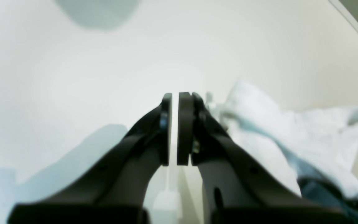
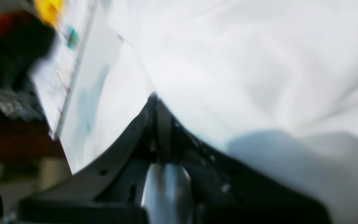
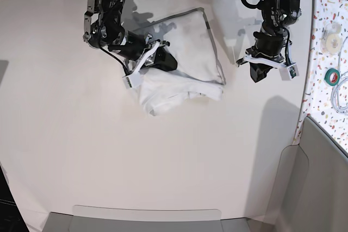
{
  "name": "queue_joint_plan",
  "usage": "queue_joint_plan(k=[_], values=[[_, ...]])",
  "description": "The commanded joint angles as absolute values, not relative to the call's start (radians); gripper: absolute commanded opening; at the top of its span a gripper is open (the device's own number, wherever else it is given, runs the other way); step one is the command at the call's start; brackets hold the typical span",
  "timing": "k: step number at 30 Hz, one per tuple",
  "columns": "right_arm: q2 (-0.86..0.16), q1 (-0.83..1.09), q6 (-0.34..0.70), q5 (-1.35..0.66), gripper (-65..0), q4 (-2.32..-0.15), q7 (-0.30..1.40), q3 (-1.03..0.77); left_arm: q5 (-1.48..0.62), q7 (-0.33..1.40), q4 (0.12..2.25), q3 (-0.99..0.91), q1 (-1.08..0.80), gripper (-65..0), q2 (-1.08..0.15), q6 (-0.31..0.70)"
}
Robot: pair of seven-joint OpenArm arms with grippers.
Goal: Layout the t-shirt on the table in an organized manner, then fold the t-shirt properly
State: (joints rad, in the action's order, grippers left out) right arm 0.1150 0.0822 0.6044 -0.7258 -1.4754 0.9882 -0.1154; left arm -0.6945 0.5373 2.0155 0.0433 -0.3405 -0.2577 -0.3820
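The off-white bench [image 3: 109, 167] is bare in front, with a speckled panel [image 3: 329, 52] holding tape rolls along its edge. Farther back the rumpled shirt [image 3: 185, 52] lies mid-bench. The right claw [image 3: 166, 62] rests on it, clenched on the cloth. The left claw [image 3: 259, 73], nearly closed and empty, hangs beside the shirt, apart.

I count one white wrinkled cotton t-shirt [image 3: 179, 58], bunched near the far edge of one big off-white smooth table [image 3: 163, 161]. Two black robot arms: the left gripper [image 3: 256, 75] towards the table's right edge, the right gripper [image 3: 169, 63] on the shirt. Off the right edge, one speckled terrazzo-pattern panel [image 3: 326, 52] carrying approx. two tape rolls: one pale [image 3: 329, 34], one teal [image 3: 332, 76]. Also one coil of thin white cable [image 3: 341, 99]. Wrist views too blurry to add more.
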Motion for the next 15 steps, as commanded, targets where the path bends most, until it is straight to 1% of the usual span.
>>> queue_joint_plan(k=[1, 6, 11, 15], values=[[0.079, 0.07, 0.582, -0.639, -65.0, -1.451, 1.006, -0.136, -0.693, 0.527, 2.031, 0.041, -0.335, -61.6, -0.263, -0.374], [-0.03, 0.076, 0.582, -0.593, -65.0, -1.426, 1.001, -0.236, -0.693, 0.624, 2.032, 0.031, -0.334, -61.6, -0.263, -0.374], [-0.165, 0.108, 0.582, -0.59, -65.0, -1.426, 1.049, -0.323, -0.694, 0.633, 2.032, 0.039, -0.334, -61.7, -0.263, -0.374], [-0.297, 0.139, 0.582, -0.585, -65.0, -1.419, 1.05, -0.329, -0.697, 0.634, 2.032, 0.041, -0.334, -61.7, -0.242, -0.374]])
